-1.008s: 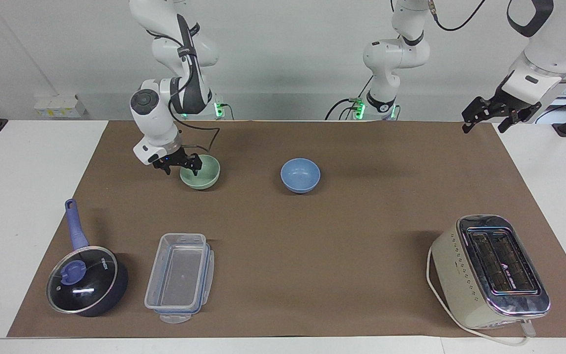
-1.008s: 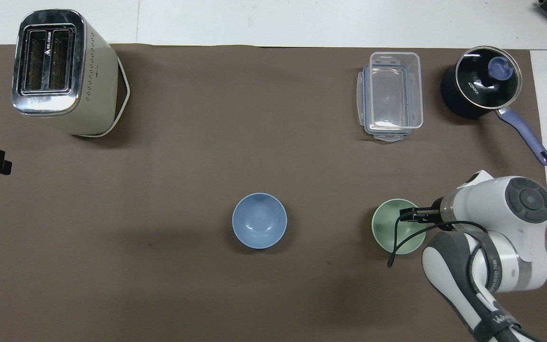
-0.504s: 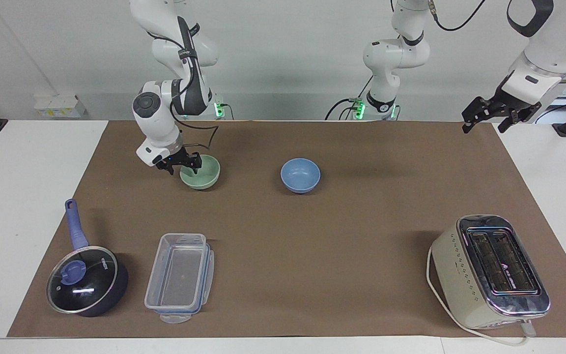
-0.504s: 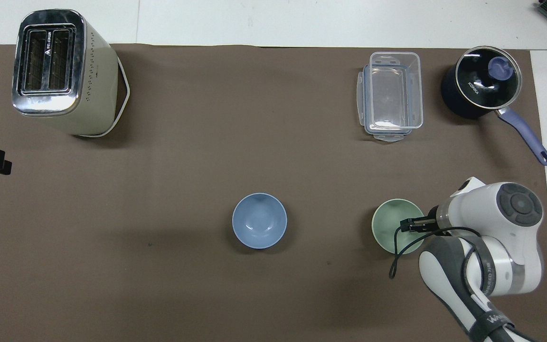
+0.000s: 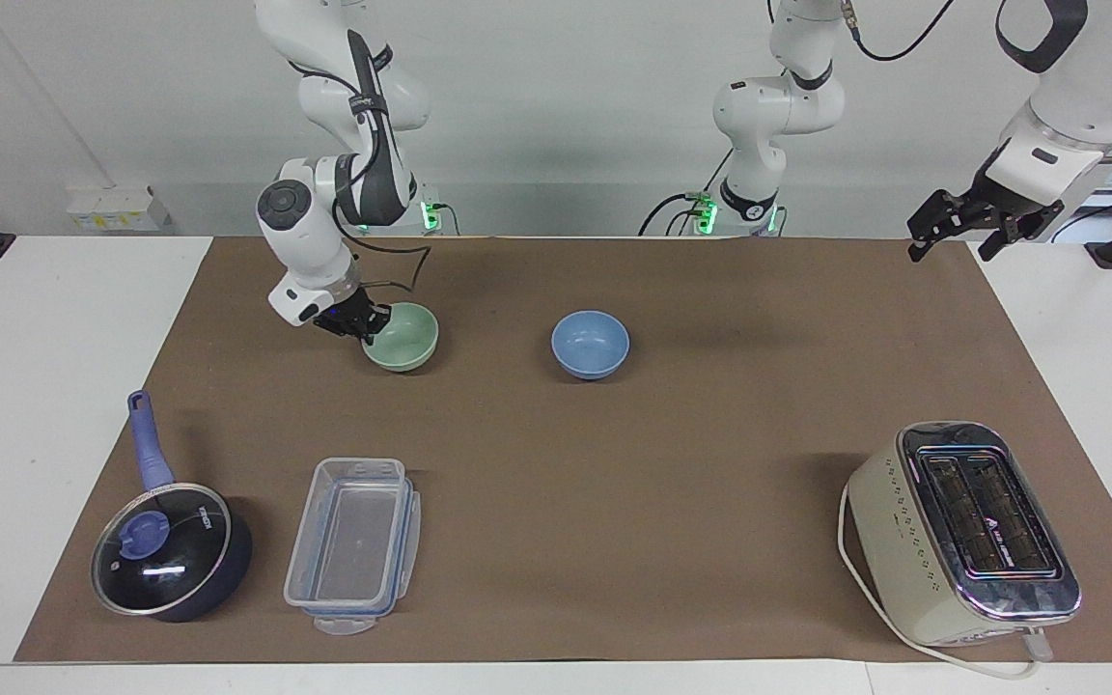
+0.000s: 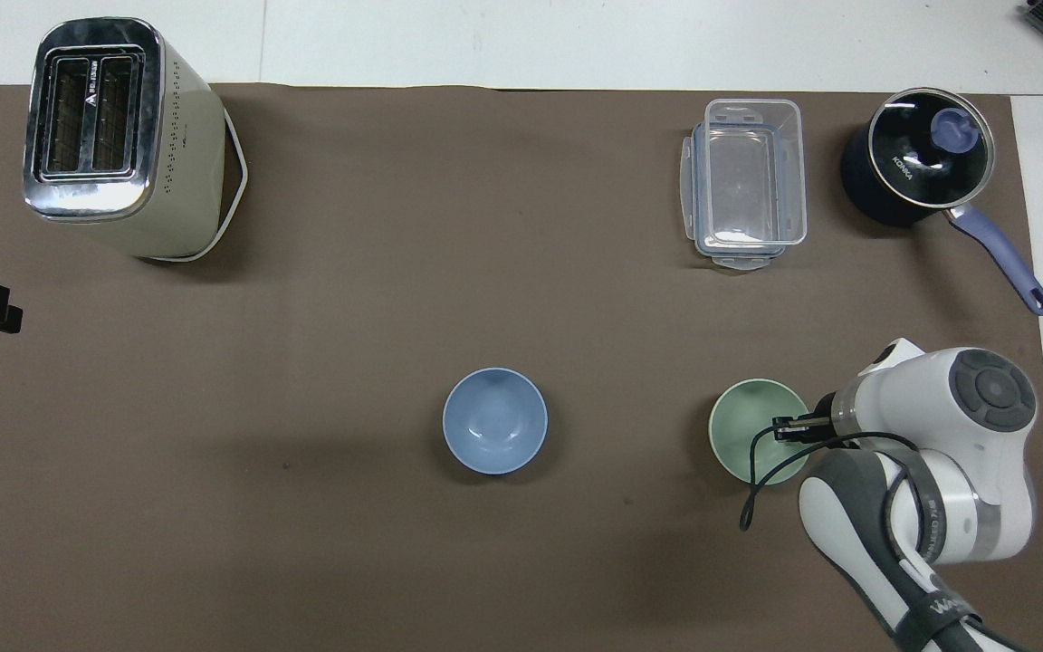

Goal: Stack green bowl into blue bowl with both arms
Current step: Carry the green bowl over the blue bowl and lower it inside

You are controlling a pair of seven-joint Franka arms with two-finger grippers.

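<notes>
The right gripper [image 5: 370,323] has its jaws closed on the rim of the green bowl [image 5: 404,338], at the edge toward the right arm's end of the tabletop [image 5: 614,463]. The bowl appears tilted and perhaps just lifted off the brown mat, though from the facing view this is hard to confirm. The blue bowl [image 5: 591,344] sits upright beside it, well apart, toward the table's middle. The left gripper [image 5: 963,228] waits in the air over the mat's corner at the left arm's end, jaws fully spread and empty.

To do this step well, the right arm should raise the bowl straight up until it clears the mat, keep the pinch firm on the thin rim, and carry it level toward the blue bowl.

Compared with a second ago, the right jaws have gone from open around the rim to shut on it, and the green bowl has shifted slightly toward the blue one.
</notes>
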